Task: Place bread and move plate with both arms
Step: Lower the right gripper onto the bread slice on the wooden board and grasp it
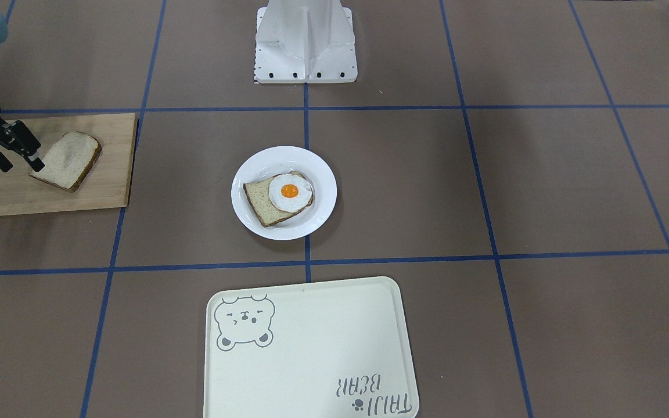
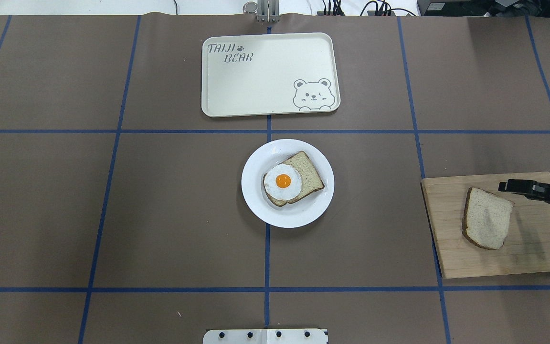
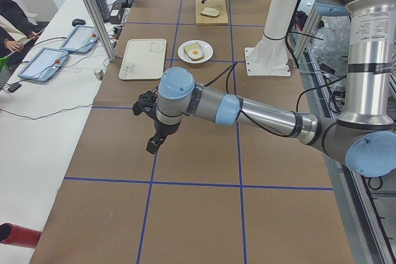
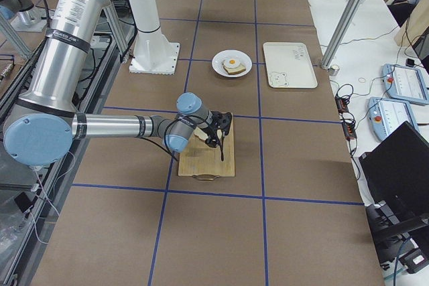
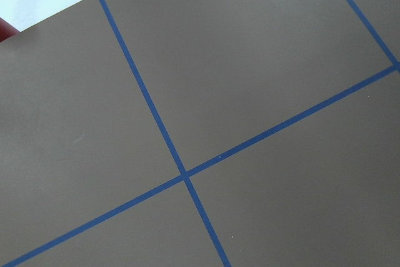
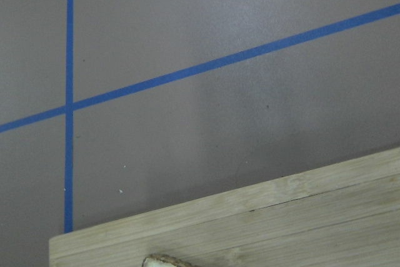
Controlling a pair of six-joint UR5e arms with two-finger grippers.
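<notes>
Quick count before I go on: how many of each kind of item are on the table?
Bread slices: 2
Plate: 1
Fried egg: 1
Bear-print tray: 1
Wooden board: 1
Total: 6

You had bright, even overhead light on the table (image 2: 160,215), and shadows stayed soft: a thin one under the plate (image 2: 256,203) rim, a blurred grey patch on the board (image 2: 528,239) beside the bread (image 2: 487,218). The plate's glaze showed small glare spots. Your fixed views were sharp. The right wrist view looked slightly soft, and the left wrist view bleached pale at its top-left corner.
</notes>
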